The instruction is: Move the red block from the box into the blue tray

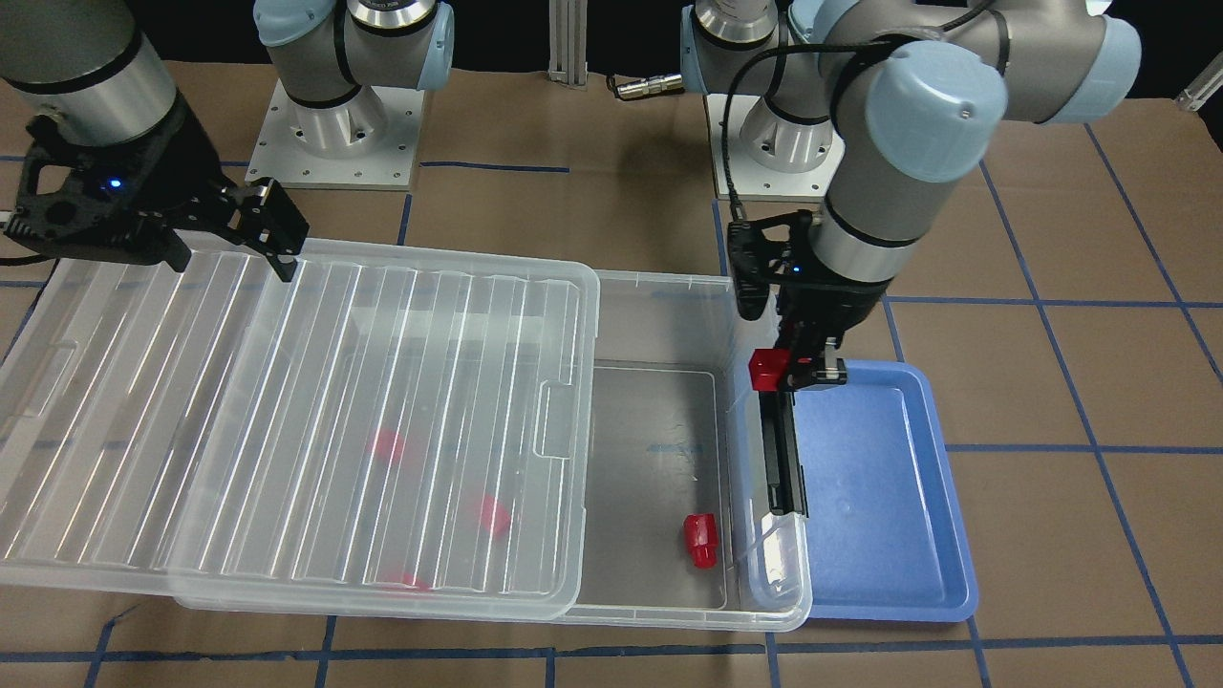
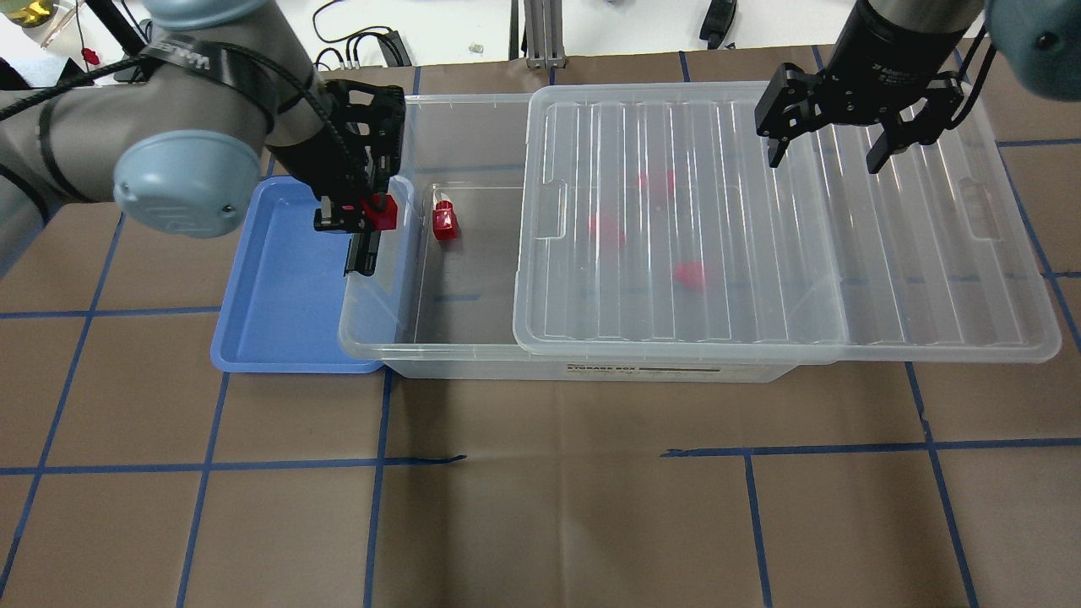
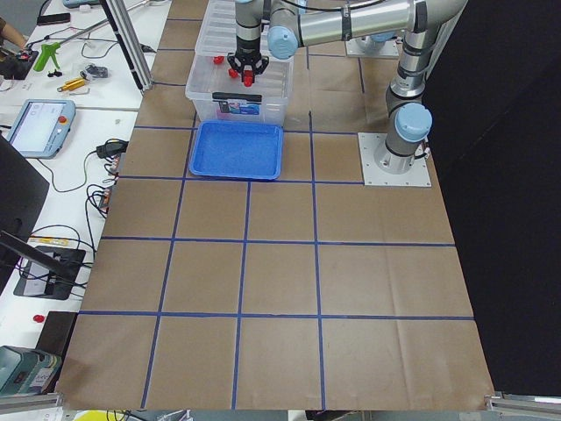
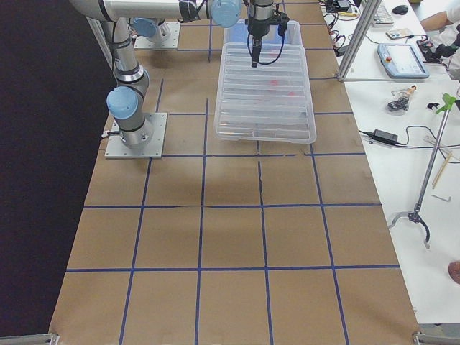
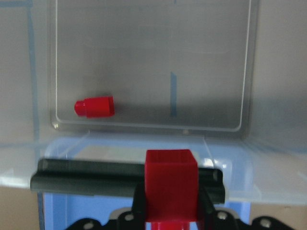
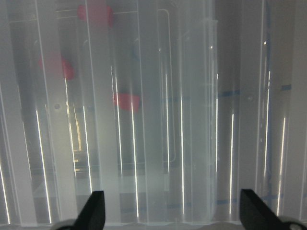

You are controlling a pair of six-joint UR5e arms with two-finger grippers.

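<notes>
My left gripper (image 1: pixel 782 371) is shut on a red block (image 1: pixel 768 370), also in the overhead view (image 2: pixel 381 212) and the left wrist view (image 5: pixel 171 186). It holds the block above the box's short end wall with the black latch bar (image 1: pixel 785 459), at the edge of the blue tray (image 1: pixel 879 506). Another red block (image 1: pixel 700 540) lies on the floor of the open end of the clear box (image 1: pixel 659 287). Several more red blocks (image 2: pixel 608 228) show blurred under the ribbed lid (image 1: pixel 287 411). My right gripper (image 2: pixel 826 160) is open and empty above the lid.
The lid is slid partway off the box toward my right side and overhangs its far end. The blue tray (image 2: pixel 279 287) sits against the box's latch end and holds nothing. Brown paper with blue tape lines covers the table.
</notes>
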